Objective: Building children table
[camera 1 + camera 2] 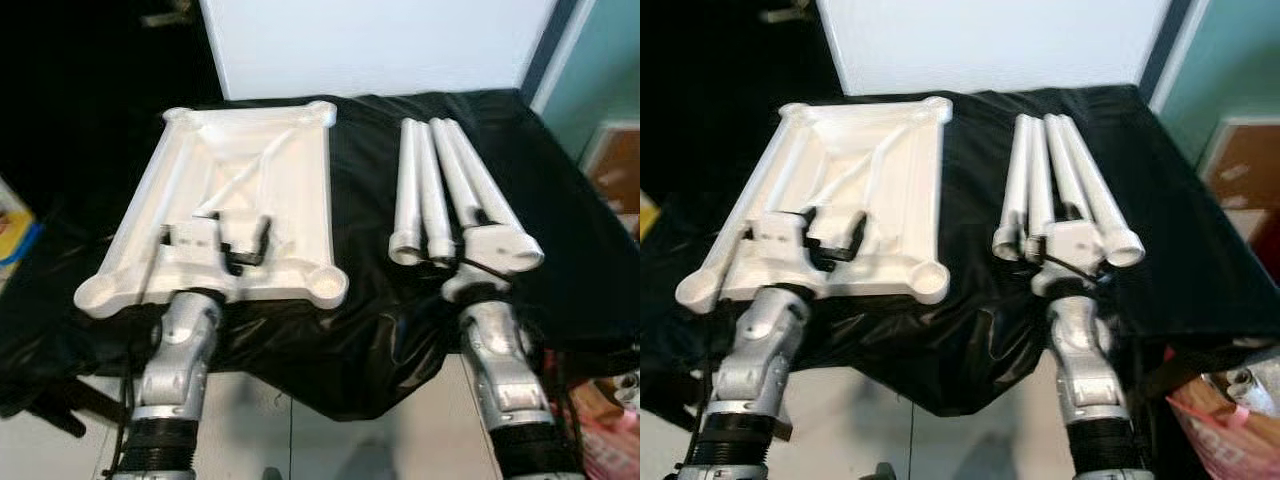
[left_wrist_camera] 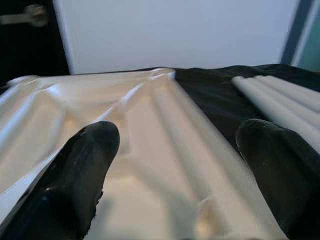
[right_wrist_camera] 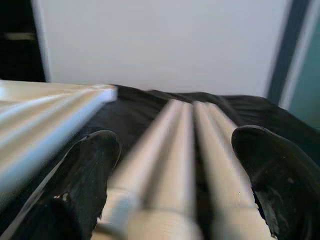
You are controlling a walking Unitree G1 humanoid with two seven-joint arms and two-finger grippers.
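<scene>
A white table panel (image 1: 250, 190) is lying underside up on the left of the black-draped tabletop (image 1: 370, 290). The left claw (image 2: 175, 165) is hovering over the panel's near edge, fingers spread wide apart. To the right, four white legs (image 1: 440, 185) are lying side by side, and the right claw (image 3: 175, 170) is reaching over their near ends, fingers also spread open.

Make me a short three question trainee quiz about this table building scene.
1. True or false: the white plastic tabletop lies underside up.
2. How many white tube legs lie on the black cloth?
3. The right gripper is: A) shut on a leg, B) open around the leg ends, C) over the tabletop.

Key: 1 true. 2 four. 3 B. The left gripper is open over the tabletop.
</scene>
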